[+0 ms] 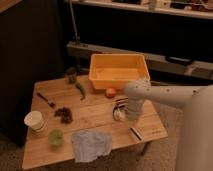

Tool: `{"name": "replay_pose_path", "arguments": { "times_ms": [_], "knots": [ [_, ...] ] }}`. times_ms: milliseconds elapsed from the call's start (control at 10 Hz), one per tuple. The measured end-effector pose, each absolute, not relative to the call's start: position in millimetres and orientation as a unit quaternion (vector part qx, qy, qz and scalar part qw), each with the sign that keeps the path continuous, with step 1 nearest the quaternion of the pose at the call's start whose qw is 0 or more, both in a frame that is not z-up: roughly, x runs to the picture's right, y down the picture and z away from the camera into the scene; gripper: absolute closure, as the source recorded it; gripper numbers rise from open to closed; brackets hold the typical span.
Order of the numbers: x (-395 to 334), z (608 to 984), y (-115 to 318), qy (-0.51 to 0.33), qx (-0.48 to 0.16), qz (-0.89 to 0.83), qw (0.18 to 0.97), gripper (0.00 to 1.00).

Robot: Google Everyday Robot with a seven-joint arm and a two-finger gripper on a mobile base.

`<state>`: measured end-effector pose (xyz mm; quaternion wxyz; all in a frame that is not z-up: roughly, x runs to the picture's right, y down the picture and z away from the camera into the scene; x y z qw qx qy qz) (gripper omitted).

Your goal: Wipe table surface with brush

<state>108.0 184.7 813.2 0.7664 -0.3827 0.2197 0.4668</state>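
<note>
The table surface (95, 117) is a light-brown wooden plank top in the middle of the camera view. The brush lies low over its right part, with the whitish round head (117, 115) pointing left and the black-and-white handle (135, 134) running toward the near right edge. My white arm comes in from the right and bends down over it. My gripper (128, 120) is shut on the brush between head and handle end, and its fingers are mostly hidden under the wrist.
A yellow bin (119, 70) stands at the back, with an orange fruit (110, 92) and a striped block (120, 103) before it. Further left are a green pepper (81, 90), dark cup (71, 75), spoon (47, 100), dark cluster (63, 114), white cup (34, 121), green cup (55, 137) and crumpled cloth (91, 145).
</note>
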Motion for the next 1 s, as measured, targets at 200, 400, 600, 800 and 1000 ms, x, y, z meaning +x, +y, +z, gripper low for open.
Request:
{"name": "replay_pose_path", "arguments": {
  "times_ms": [200,400,600,800,1000],
  "knots": [
    [56.4,823.7,163.7,0.214,-0.38,0.452,0.779,1.0],
    [-1.9,825.6,147.7,0.197,-0.382,0.427,0.796,1.0],
    [-49.2,818.8,138.5,0.178,-0.389,0.406,0.808,1.0],
    [-87.2,809.4,138.3,0.161,-0.399,0.383,0.818,1.0],
    [-102.9,798.9,149.1,0.152,-0.409,0.363,0.824,1.0]
  ]
}}
